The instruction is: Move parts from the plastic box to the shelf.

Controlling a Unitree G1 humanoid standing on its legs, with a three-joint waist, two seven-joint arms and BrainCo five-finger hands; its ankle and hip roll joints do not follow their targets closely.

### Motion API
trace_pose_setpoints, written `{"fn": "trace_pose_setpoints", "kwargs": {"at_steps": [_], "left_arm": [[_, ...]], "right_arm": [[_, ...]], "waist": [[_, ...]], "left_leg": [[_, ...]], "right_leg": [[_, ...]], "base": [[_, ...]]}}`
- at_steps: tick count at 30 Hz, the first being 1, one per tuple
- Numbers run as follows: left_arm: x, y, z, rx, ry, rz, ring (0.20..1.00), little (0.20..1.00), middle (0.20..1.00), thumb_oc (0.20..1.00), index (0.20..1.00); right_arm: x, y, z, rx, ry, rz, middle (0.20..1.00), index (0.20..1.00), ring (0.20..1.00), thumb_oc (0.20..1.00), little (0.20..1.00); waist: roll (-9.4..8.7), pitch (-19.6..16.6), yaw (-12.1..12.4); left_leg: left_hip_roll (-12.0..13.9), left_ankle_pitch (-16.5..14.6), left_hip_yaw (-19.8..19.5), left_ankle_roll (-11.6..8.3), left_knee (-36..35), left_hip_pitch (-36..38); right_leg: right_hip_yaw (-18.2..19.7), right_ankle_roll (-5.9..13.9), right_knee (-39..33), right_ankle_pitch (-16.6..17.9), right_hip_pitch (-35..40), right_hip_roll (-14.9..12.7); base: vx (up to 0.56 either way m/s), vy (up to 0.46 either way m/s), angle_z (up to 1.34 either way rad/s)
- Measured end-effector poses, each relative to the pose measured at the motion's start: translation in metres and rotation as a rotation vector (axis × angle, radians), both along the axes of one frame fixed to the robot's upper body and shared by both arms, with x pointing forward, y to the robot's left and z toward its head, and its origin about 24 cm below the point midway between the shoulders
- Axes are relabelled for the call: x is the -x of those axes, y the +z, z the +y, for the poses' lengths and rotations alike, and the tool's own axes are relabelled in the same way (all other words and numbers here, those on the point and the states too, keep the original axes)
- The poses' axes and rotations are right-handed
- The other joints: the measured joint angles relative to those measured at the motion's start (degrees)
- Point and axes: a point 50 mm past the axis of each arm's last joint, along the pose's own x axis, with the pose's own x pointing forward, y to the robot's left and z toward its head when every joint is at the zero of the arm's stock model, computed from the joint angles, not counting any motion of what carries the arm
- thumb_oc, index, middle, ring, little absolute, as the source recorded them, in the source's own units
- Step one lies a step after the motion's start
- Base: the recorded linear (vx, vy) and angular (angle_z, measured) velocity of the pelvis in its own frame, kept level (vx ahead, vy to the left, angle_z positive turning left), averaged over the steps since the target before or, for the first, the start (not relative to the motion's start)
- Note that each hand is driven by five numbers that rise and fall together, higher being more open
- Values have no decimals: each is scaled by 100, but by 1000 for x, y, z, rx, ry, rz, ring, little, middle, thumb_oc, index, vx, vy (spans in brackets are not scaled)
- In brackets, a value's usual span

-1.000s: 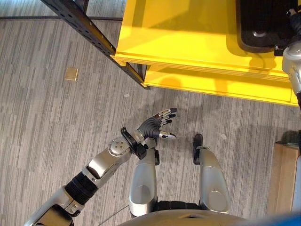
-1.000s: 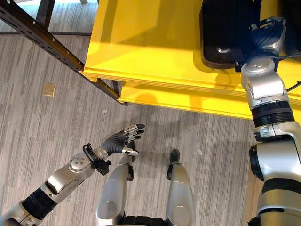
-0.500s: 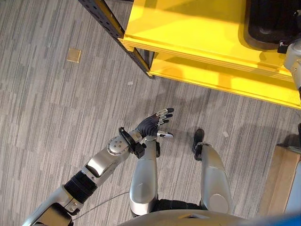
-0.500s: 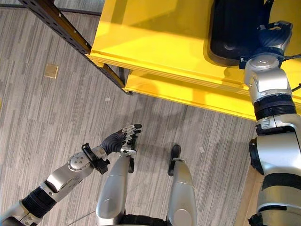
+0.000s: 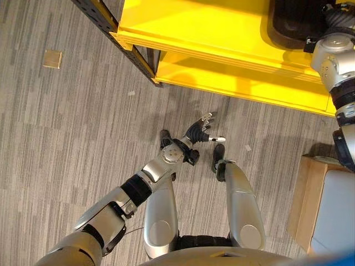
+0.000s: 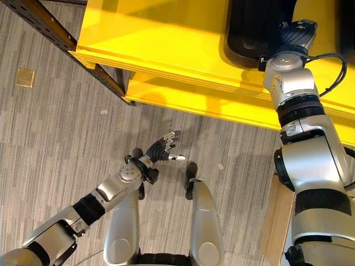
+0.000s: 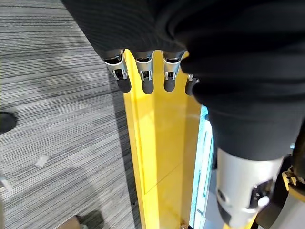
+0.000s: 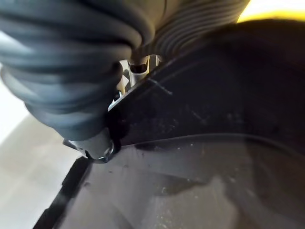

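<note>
I see the black part (image 6: 252,33) lying on the yellow shelf (image 6: 166,39), far right. My right hand (image 6: 297,34) sits on its right rim, nearer by far; its fingers appear clamped over that rim. My left hand (image 5: 202,132) hangs low over the floor (image 5: 66,127), fingers spread, holding nothing.

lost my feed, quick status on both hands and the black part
Left hand open, empty, over floor. Right hand on black part on yellow shelf; grip unclear. Nothing in the way.
</note>
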Motion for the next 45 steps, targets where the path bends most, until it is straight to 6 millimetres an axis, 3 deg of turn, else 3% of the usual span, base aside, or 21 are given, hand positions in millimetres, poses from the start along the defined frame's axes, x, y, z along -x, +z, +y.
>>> {"fn": "trace_pose_setpoints", "kwargs": {"at_steps": [4, 10, 17, 31, 32, 38, 45], "left_arm": [[-9, 7, -3, -13, 28, -11, 1000, 1000, 1000, 1000, 1000], [-21, 27, -17, -18, 27, -40, 1000, 1000, 1000, 1000, 1000], [-25, 19, -13, -30, 71, 12, 1000, 1000, 1000, 1000, 1000], [-27, 24, -14, -26, 82, 4, 1000, 1000, 1000, 1000, 1000], [-29, 25, -13, -30, 86, 2, 1000, 1000, 1000, 1000, 1000], [-31, 25, -12, -37, 93, 4, 1000, 1000, 1000, 1000, 1000], [-32, 27, -13, -36, 91, -1, 1000, 1000, 1000, 1000, 1000]], "right_arm": [[-1, -1, 2, 46, -18, 21, 200, 200, 200, 200, 200], [0, 18, 5, 54, -43, 9, 200, 200, 200, 200, 200], [-3, 18, 14, 77, -44, 35, 200, 200, 200, 200, 200], [-4, 22, 21, 153, -44, 40, 200, 200, 200, 200, 200], [-4, 24, 21, 152, -44, 35, 1000, 1000, 1000, 1000, 1000], [0, 41, 26, 150, -60, -19, 1000, 1000, 1000, 1000, 1000], [2, 43, 25, 143, -94, -39, 1000, 1000, 1000, 1000, 1000]], "waist": [[-74, -8, -53], [-147, -8, -177], [-146, -9, -180], [-144, -9, -205], [-143, -10, -204], [-134, -15, -199], [-120, -22, -260]], "left_leg": [[23, -5, 20, -7, 26, -8], [48, -22, 56, -22, 109, -98], [51, -36, 74, -24, 189, -96], [43, -52, 178, -23, 185, -101], [42, -52, 178, -24, 186, -101], [42, -52, 216, -24, 195, -100], [39, -51, 254, -24, 190, -91]], "right_leg": [[57, 0, 42, 0, -58, 25], [71, -11, 99, 18, -141, 46], [101, -12, 148, 21, -149, 44], [204, -4, 189, 25, -225, 38], [205, -4, 188, 24, -228, 37], [254, -5, 236, 21, -284, 37], [265, -7, 238, 24, -294, 32]], "base": [[-10, 4, -7], [-4, 0, -2], [-5, 4, -1], [-2, 11, -2], [0, 0, 0], [-5, 6, -1], [-12, 13, -1]]}}
